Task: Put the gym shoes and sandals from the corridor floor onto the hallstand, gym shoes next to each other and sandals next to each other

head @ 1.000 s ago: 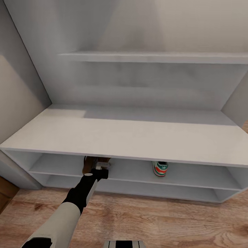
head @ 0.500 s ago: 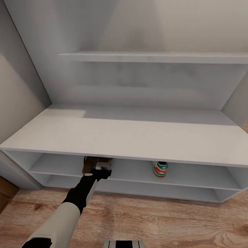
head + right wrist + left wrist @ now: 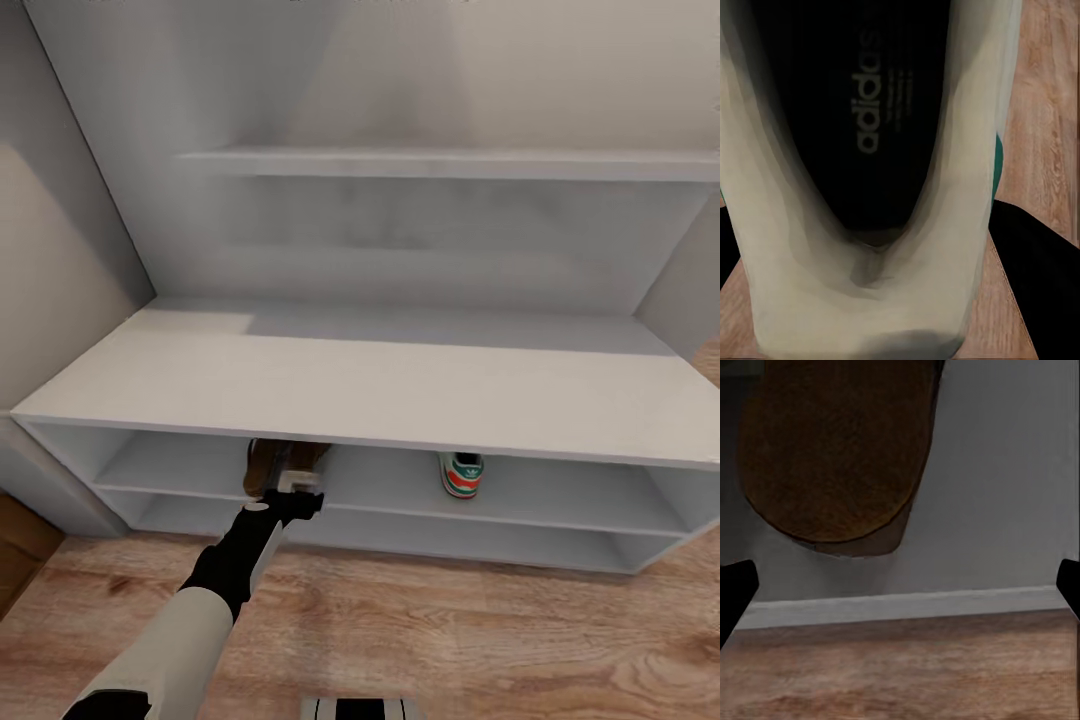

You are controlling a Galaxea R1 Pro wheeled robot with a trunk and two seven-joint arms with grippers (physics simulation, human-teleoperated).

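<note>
The view has tipped slightly, so I've moved the head or base; the rack (image 3: 380, 385) itself hasn't moved. On its upper shelf sit two sandals (image 3: 270, 463) and, well apart, one gym shoe (image 3: 461, 474). My left gripper (image 3: 296, 490) now stands open, the sandal released, while the right stays clamped on the second shoe (image 3: 862, 180).

**Three cameras, one shared shelf**

The head camera looks forward and down at the hallstand (image 3: 380, 390), left arm entering from 7 o'clock. The left wrist camera sits close over a sandal (image 3: 832, 450), also seen from the head. The right wrist camera presses against a gym shoe (image 3: 870, 187) above floor planks (image 3: 1050, 112).
</note>
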